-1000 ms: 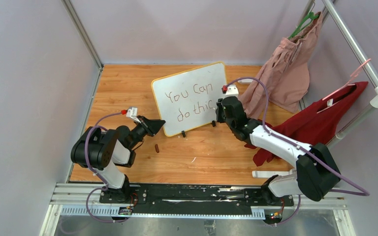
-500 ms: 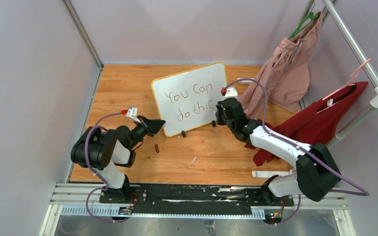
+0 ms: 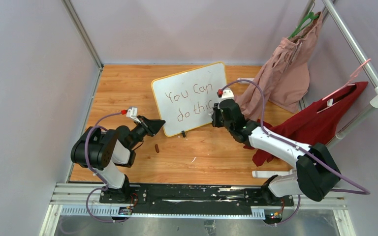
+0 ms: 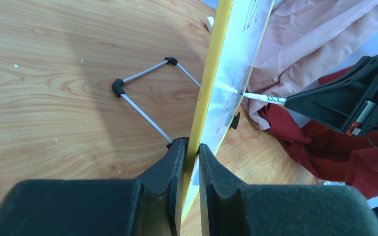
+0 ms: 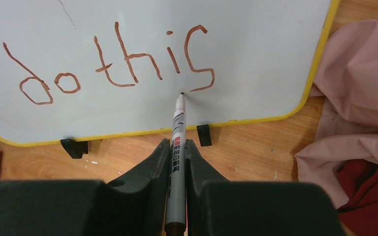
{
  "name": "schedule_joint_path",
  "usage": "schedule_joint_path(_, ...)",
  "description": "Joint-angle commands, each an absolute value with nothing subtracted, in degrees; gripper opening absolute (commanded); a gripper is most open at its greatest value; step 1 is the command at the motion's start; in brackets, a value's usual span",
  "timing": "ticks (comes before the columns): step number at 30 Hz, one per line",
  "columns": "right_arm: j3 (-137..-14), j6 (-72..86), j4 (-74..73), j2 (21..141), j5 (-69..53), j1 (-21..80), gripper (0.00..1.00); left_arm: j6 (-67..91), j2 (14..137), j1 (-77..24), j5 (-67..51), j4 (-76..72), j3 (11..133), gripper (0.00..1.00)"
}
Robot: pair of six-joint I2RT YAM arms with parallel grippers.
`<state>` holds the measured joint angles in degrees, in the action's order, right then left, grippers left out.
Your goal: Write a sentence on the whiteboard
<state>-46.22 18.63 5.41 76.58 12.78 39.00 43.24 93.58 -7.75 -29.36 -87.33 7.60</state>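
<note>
Hanging pink garment (image 3: 285,73), red garment (image 3: 320,123) beside it, wooden table (image 3: 128,88)

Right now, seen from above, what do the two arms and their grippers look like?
The left arm and right arm have chunky black joints joined by white links. A purple cable loops along each to a small white block with a red tip at the wrist. The left gripper and right gripper each have two black, wedge-shaped fingers.

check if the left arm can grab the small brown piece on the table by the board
Probably not: the left fingers are clamped on the whiteboard edge. The small brown piece lies near and uncovered, but reaching it means letting go.
</note>
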Motion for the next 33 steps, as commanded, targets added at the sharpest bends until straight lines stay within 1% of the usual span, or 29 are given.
schedule_joint_path(1, -47.62, 18.72, 5.93, 75.85, 11.86, 39.94, 0.0, 42.36, 93.03, -8.0, -28.19, -89.99, 7.34, 0.0)
schedule_joint_path(6, -47.4, 17.94, 3.0, 71.66, 12.45, 39.9, 0.0, 42.36, 93.37, -8.0, -27.95, -89.93, 7.54, 0.0)
schedule_joint_path(14, -43.02, 14.69, -1.79, 58.99, 16.78, 39.88, 0.0, 42.32, 93.3, -8.0, -27.47, -89.94, 7.47, 0.0)
schedule_joint_path(19, -37.3, 13.69, 1.05, 53.2, 20.9, 39.79, 0.0, 42.45, 93.43, -8.0, -27.17, -89.98, 7.58, 0.0)
schedule_joint_path(22, -34.6, 13.61, 5.42, 53.37, 21.86, 39.74, 0.0, 42.58, 93.6, -8.0, -26.92, -89.97, 7.63, 0.0)
schedule_joint_path(33, -34.16, 14.51, 17.22, 62.75, 26.18, 39.76, 0.0, 42.12, 93.46, -8.0, -25.84, -89.97, 6.85, 0.0)
